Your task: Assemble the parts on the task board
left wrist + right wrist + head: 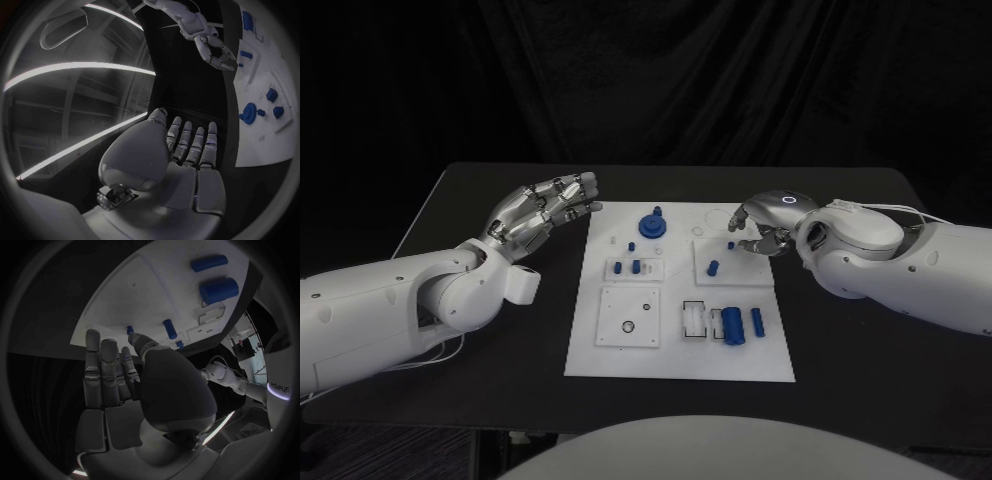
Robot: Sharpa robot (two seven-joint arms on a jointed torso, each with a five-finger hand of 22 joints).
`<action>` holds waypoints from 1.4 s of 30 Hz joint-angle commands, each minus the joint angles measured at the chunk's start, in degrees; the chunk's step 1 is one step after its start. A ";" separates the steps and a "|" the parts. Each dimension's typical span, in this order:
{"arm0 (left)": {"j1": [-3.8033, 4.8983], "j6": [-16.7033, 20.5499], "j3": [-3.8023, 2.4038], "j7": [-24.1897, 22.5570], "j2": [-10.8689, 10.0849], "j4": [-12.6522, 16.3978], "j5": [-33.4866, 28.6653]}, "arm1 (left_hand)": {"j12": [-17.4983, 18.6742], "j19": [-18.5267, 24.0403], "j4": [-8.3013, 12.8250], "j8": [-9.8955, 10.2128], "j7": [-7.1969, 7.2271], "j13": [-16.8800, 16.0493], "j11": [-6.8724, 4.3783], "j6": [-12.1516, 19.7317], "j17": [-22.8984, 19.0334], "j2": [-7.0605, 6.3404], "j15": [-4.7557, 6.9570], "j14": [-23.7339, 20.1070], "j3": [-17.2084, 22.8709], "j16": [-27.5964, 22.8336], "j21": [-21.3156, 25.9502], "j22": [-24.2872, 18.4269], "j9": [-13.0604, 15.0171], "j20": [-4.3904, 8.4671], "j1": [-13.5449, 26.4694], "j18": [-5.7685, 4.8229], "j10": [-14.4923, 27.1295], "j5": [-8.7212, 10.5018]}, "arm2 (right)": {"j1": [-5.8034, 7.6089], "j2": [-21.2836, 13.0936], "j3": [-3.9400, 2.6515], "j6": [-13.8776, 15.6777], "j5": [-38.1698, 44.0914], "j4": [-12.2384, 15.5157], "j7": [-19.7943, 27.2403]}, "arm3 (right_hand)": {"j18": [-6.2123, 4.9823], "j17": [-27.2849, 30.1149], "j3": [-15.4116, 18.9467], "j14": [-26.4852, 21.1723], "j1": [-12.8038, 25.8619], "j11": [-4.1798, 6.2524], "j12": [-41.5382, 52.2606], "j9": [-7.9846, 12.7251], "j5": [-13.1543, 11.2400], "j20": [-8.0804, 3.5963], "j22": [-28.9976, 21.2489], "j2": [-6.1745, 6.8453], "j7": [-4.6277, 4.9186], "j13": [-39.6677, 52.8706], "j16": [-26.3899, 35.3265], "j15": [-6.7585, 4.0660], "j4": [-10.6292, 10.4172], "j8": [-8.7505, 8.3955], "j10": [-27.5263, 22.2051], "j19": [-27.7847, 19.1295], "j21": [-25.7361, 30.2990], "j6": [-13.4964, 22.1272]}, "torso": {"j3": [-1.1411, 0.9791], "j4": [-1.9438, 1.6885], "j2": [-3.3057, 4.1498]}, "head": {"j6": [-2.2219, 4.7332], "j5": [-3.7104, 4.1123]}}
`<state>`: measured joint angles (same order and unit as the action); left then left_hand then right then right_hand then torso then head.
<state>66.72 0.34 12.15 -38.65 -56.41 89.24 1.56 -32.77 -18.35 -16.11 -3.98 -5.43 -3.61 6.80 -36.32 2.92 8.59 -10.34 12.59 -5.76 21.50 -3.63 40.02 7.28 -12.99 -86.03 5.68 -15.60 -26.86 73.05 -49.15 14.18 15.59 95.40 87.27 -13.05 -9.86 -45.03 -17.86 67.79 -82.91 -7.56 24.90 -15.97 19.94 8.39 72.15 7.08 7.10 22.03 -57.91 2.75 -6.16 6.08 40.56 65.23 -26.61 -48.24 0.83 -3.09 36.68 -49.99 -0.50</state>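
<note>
The white task board lies in the middle of the black table. On its far part stand a blue knob on a round base and a few short blue pegs. Another peg lies on the right-hand plate, and two blue cylinders lie near the board's right edge. My left hand is raised just off the board's far left corner, fingers straight and apart, holding nothing. My right hand hovers over the far right corner, fingers extended, close to a small blue peg without holding it.
The board carries square inset plates, one with a round hole and one with blue pegs on it. Black table surrounds the board. The right wrist view shows the cylinders and a peg beyond the fingertips.
</note>
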 commanded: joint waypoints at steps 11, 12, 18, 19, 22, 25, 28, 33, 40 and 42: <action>-1.40 -2.18 -0.06 -4.42 0.16 0.28 -0.86 | -0.26 -1.92 0.38 0.09 -0.34 -0.01 0.69 0.01 0.35 0.51 -1.88 2.74 -0.37 2.99 -0.35 0.11 -0.52 -2.31 -1.92 1.46 -0.27 -0.78 | -1.39 1.19 -0.03 2.40 0.55 -2.16 0.99 | -0.20 -1.36 -1.34 2.20 0.48 0.31 0.00 0.48 0.21 -0.23 1.50 -0.27 0.22 -2.49 -2.26 -0.33 -0.39 -0.05 4.78 2.48 -2.36 -2.01 | -0.22 0.34 -0.14 | -0.01 0.34; -1.54 -2.24 -0.07 -4.39 0.17 0.26 -0.86 | -0.30 -2.08 0.53 0.07 -0.44 -0.02 0.76 -0.08 0.38 0.59 -2.00 3.07 -0.26 3.33 -0.38 -0.02 -0.55 -2.47 -2.19 1.51 -0.34 -0.85 | -1.45 1.28 -0.03 2.33 0.42 -2.30 1.05 | -0.22 -1.25 -1.38 2.14 0.46 0.34 0.01 0.49 0.21 -0.24 1.50 -0.25 0.23 -2.55 -2.19 -0.34 -0.37 -0.06 4.93 2.46 -2.28 -2.03 | -0.24 0.33 -0.11 | -0.01 0.48; -2.11 -2.56 -0.07 -4.31 0.29 0.05 -0.86 | -0.32 -2.39 1.02 0.00 -0.95 -0.01 0.66 -0.25 0.38 0.67 -2.18 3.41 0.08 3.67 -0.40 -0.42 -0.63 -2.77 -2.96 1.65 -0.39 -1.25 | -2.04 1.79 -0.03 2.78 0.01 -3.12 1.64 | -0.20 -1.37 -1.66 2.28 0.39 0.51 0.10 0.58 0.21 -0.34 1.69 -0.24 0.38 -2.86 -2.39 -0.46 -0.36 -0.12 5.82 2.59 -2.44 -2.07 | -0.25 0.26 -0.19 | -0.01 0.86; -2.15 -2.58 -0.07 -4.30 0.30 0.01 -0.86 | -0.32 -2.39 1.02 0.00 -0.95 -0.01 0.66 -0.25 0.38 0.67 -2.18 3.41 0.08 3.67 -0.40 -0.42 -0.63 -2.77 -2.96 1.65 -0.39 -1.25 | -2.13 1.86 -0.03 2.94 -0.01 -3.24 1.76 | -0.20 -1.39 -1.72 2.34 0.41 0.56 0.10 0.62 0.21 -0.37 1.75 -0.21 0.49 -2.97 -2.45 -0.50 -0.38 -0.17 6.07 2.65 -2.50 -2.03 | -0.28 0.28 -0.22 | -0.01 0.83; -2.26 -2.65 -0.07 -4.26 0.32 -0.19 -0.86 | -0.31 -2.43 1.11 0.01 -0.93 0.00 0.70 -0.20 0.38 0.70 -2.20 3.47 0.15 3.75 -0.40 -0.50 -0.66 -2.81 -3.09 1.67 -0.37 -1.40 | -2.39 2.11 -0.03 3.31 -0.12 -3.60 2.04 | -0.18 -1.40 -1.88 2.41 0.36 0.63 0.07 0.66 0.30 -0.42 1.84 -0.23 0.61 -3.13 -2.51 -0.57 -0.36 -0.21 6.37 2.75 -2.64 -2.04 | -0.29 0.30 -0.24 | -0.01 0.75; -2.35 -2.77 -0.07 -4.18 0.39 -0.46 -0.86 | -0.32 -2.64 1.23 -0.06 -1.11 -0.01 0.72 -0.60 0.42 0.72 -2.25 3.75 0.26 4.06 -0.46 -0.61 -0.62 -2.91 -3.27 1.73 -0.40 -1.57 | -2.55 2.42 -0.03 3.61 -0.58 -3.96 2.35 | -0.20 -1.36 -2.24 2.48 0.11 0.70 -0.14 0.73 0.77 -0.53 1.95 -0.19 0.82 -3.49 -2.57 -0.67 -0.21 -0.25 6.67 2.81 -2.56 -2.10 | -0.23 0.28 -0.22 | -0.01 0.68; -2.42 -2.89 -0.07 -4.07 0.48 -0.67 -0.86 | -0.33 -2.83 1.35 -0.11 -1.29 -0.01 0.71 -0.81 0.43 0.69 -2.29 3.84 0.32 4.14 -0.53 -0.69 -0.61 -2.99 -3.40 1.78 -0.42 -1.67 | -2.65 2.73 -0.03 3.81 -0.88 -4.25 2.64 | -0.14 -1.50 -2.34 2.61 0.13 0.73 -0.21 0.74 0.85 -0.57 2.10 -0.18 1.06 -3.65 -2.72 -0.70 -0.23 -0.22 6.86 2.97 -2.86 -2.21 | -0.17 0.25 -0.14 | -0.01 0.64; -2.57 -3.13 -0.07 -3.87 0.67 -0.91 -0.86 | -0.33 -2.94 1.42 -0.13 -1.37 -0.01 0.75 -0.90 0.43 0.65 -2.32 3.89 0.36 4.18 -0.56 -0.73 -0.60 -3.04 -3.49 1.80 -0.41 -1.72 | -2.81 3.15 -0.03 3.82 -1.17 -4.60 2.98 | -0.06 -1.60 -2.46 2.88 0.46 0.87 -0.31 0.76 0.12 -0.65 2.36 -0.14 1.34 -4.08 -2.96 -0.78 -0.48 -0.10 7.66 3.26 -3.21 -2.60 | -0.20 0.19 -0.04 | -0.01 0.56; -2.91 -3.50 -0.07 -3.48 0.96 -1.38 -0.86 | -0.32 -3.14 1.57 -0.22 -1.62 -0.01 0.82 -1.30 0.44 0.67 -2.39 4.02 0.49 4.31 -0.61 -0.84 -0.56 -3.15 -3.66 1.84 -0.39 -1.82 | -2.95 3.65 -0.03 3.72 -2.13 -5.15 3.36 | 0.05 -1.98 -2.86 3.56 0.42 1.45 -0.34 0.30 -0.80 -0.98 2.90 -0.46 1.85 -4.93 -3.57 -1.22 -0.61 0.81 9.92 3.98 -4.02 -4.45 | -0.15 0.22 -0.12 | -0.01 0.56; -2.99 -3.57 -0.07 -3.38 1.00 -1.46 -0.86 | -0.31 -3.20 1.62 -0.23 -1.68 -0.01 0.85 -1.26 0.44 0.68 -2.43 4.05 0.53 4.35 -0.62 -0.88 -0.57 -3.19 -3.72 1.85 -0.38 -1.82 | -3.02 3.70 -0.03 3.63 -2.21 -5.24 3.38 | 0.12 -2.08 -2.90 3.73 0.45 1.55 -0.38 0.18 -0.95 -1.06 3.07 -0.53 2.03 -5.12 -3.71 -1.31 -0.68 0.98 10.46 4.24 -4.43 -4.78 | -0.11 0.21 -0.12 | -0.01 0.56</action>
<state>63.86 -2.14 12.13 -38.83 -55.52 87.75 1.10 -32.78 -21.44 -14.92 -3.98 -6.90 -3.61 7.21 -37.39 3.30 9.30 -12.80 16.31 -5.19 25.46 -3.89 39.22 6.68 -16.08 -89.19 6.64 -16.00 -28.44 70.23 -45.47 14.19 18.45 93.79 82.12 -10.35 -9.86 -47.08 -20.42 71.15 -82.69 -6.00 24.84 -15.75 19.20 7.27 74.95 6.85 9.15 16.96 -61.27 1.44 -6.79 6.88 50.63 69.01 -30.87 -52.74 0.66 -2.88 36.58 -49.99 0.03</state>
